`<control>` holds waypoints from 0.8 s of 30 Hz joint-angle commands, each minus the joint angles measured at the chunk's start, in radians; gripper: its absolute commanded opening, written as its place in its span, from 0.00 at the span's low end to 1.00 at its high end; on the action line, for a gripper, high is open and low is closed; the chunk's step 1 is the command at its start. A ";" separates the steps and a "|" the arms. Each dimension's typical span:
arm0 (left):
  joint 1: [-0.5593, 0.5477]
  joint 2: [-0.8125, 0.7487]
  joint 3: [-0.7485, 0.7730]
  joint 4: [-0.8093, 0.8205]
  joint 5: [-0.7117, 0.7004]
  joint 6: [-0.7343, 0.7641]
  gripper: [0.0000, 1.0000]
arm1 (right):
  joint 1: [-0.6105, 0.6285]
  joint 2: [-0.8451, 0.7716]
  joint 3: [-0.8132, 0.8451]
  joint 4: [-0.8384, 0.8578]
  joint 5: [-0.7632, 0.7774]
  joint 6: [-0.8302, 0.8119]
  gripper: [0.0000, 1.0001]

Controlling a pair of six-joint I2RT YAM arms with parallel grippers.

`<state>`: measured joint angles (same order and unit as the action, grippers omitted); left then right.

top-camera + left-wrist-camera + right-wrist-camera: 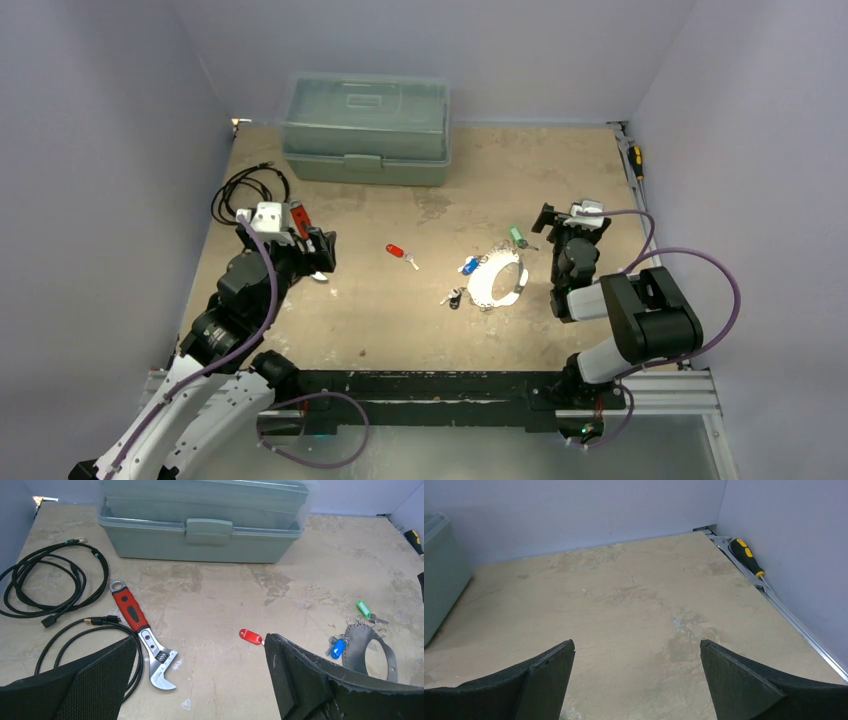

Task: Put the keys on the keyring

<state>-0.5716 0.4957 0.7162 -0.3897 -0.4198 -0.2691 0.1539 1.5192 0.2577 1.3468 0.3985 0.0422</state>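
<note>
The keyring [482, 290] lies flat right of the table's centre, glaring white; in the left wrist view the keyring [356, 647] is a grey hoop. A blue key [469, 266] and a black key [454, 298] lie at its left side, a green key [517, 237] at its far edge. A red key [395, 251] lies alone further left. The left wrist view shows the red key [250, 636], blue key [338, 648] and green key [364, 608]. My left gripper [325, 252] [200, 680] is open and empty, left of the red key. My right gripper [572, 215] [636, 665] is open and empty, right of the keyring.
A grey-green toolbox [365, 128] stands at the back. A red-handled wrench [137, 625] and coiled black cables [50, 580] lie at the left. A yellow-and-black screwdriver [748, 555] rests along the right wall rail.
</note>
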 commanded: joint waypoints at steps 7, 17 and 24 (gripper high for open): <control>0.004 0.021 0.031 -0.001 -0.060 -0.053 0.99 | -0.004 -0.002 0.012 0.037 0.051 -0.003 0.99; 0.004 0.031 0.016 0.021 -0.012 -0.028 0.99 | 0.015 -0.175 0.104 -0.245 0.145 0.006 0.99; 0.006 0.040 0.021 0.023 -0.003 -0.013 0.99 | 0.016 -0.353 0.489 -1.023 -0.101 0.443 0.99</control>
<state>-0.5716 0.5316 0.7162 -0.3901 -0.4351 -0.2958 0.1635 1.2449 0.6109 0.7071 0.4648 0.2157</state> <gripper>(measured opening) 0.993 0.987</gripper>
